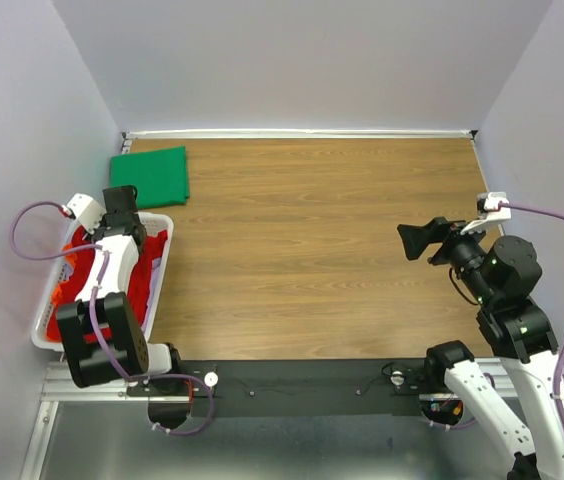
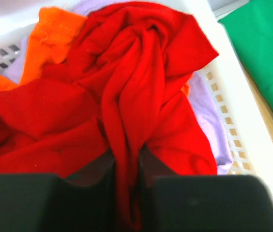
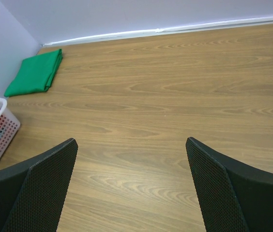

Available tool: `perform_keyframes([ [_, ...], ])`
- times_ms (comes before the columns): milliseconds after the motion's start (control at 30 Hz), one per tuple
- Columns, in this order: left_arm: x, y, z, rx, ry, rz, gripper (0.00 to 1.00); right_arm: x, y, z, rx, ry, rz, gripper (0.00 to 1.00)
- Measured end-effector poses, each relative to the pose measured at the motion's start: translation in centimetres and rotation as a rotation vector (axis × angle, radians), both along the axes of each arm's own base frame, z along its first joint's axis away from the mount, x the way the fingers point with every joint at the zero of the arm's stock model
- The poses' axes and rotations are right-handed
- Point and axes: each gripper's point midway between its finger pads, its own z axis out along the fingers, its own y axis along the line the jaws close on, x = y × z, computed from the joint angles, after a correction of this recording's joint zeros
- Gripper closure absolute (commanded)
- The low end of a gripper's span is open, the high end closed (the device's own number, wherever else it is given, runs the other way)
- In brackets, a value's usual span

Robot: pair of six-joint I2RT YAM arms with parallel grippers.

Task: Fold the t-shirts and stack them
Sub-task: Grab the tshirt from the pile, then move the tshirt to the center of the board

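Our left pincer [image 2: 127, 186] is sitting closest to the wrist camera, and it is pinching a hanging fold of the red shirt [image 2: 127, 96] between its two dark fingers. We are holding that shirt over the white basket [image 2: 238, 125], which is standing at about 8 o'clock on the tabletop [image 1: 322, 250] in the overhead view. Under the red cloth an orange shirt [image 2: 49, 43] is bunching at 11 o'clock in the wrist view, and a lavender shirt [image 2: 206, 121] is peeking out at 3 o'clock, both crumpled.

We are judging the job as barely begun. One green shirt [image 1: 150, 177] is lying folded flat at 10 o'clock on the tabletop, starting what looks like the stack. The red shirt is only being lifted, not yet spread or folded, and the orange and lavender ones are waiting in the basket.

Our right pincer [image 3: 130, 142] is hovering at 4 o'clock with its fingers spread wide, gripping nothing and facing the bare wood where we are expecting to lay the red shirt out.
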Motion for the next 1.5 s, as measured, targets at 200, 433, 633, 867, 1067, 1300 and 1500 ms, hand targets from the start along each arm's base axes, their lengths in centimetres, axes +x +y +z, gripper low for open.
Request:
perform_keyframes([
  [200,0.7,-1.3,4.2,0.052,-0.074,-0.061,1.00,0.5,0.2,-0.6,-0.007,0.028,0.003,0.00],
  [433,3.7,-9.4,19.5,0.146,-0.407,-0.285,1.00,1.0,0.5,-1.4,-0.015,0.058,0.008,0.00],
  [633,3.8,-16.1,26.8,0.147,-0.554,-0.501,1.00,1.3,0.7,-1.2,-0.014,0.064,0.020,0.00],
  [867,4.3,-25.6,32.4,0.109,-0.682,-0.786,1.00,1.5,1.0,-1.0,-0.012,0.070,0.032,0.00],
  [1067,5.1,-32.0,32.4,0.084,-0.690,-0.952,1.00,1.3,1.2,-0.9,-0.009,0.068,0.043,0.00],
  [1300,5.6,-38.7,32.5,0.071,-0.700,-1.111,0.99,0.8,1.0,-0.3,-0.004,0.043,0.043,0.00],
  [1500,5.8,-42.9,34.2,0.056,-0.758,-1.229,0.99,0.4,0.8,0.2,0.001,0.020,0.033,0.00],
])
